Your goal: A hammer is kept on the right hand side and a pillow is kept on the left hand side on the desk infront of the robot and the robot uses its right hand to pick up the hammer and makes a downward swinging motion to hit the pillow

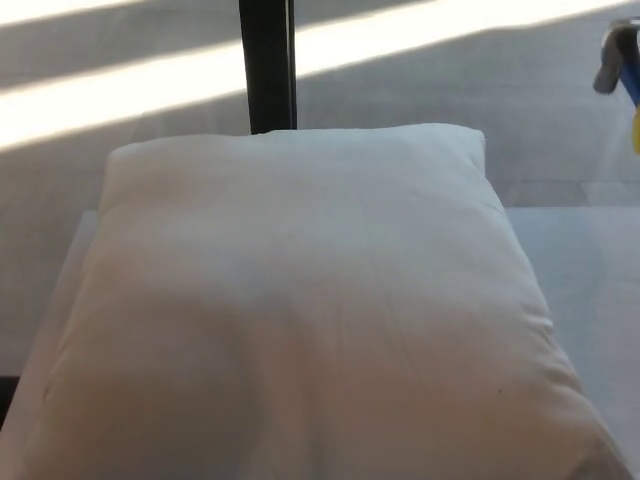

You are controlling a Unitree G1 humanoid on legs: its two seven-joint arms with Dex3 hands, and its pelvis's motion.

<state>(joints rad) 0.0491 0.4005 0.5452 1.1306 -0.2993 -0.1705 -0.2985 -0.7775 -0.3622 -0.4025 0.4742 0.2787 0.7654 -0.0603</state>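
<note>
Steel-headed hammer [614,58] with blue neck and a sliver of yellow grip: upper right edge, raised well clear of the large white fabric pillow [300,310] (handle cropped). Pillow lies flat, covering most of the pale counter [590,270]. Neither hand is visible, finger positions unknown.

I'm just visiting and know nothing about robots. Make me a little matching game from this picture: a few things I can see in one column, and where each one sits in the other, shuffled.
Things:
1. pillow
2. hammer
3. black post
4. sunlit stripe

Places:
A. standing upright behind the pillow
B. at the picture's right edge, only its head and a bit of handle in view
C. filling the middle and the near part of the picture
D. slanting across the floor at the far side

Pairs: 1-C, 2-B, 3-A, 4-D
</note>
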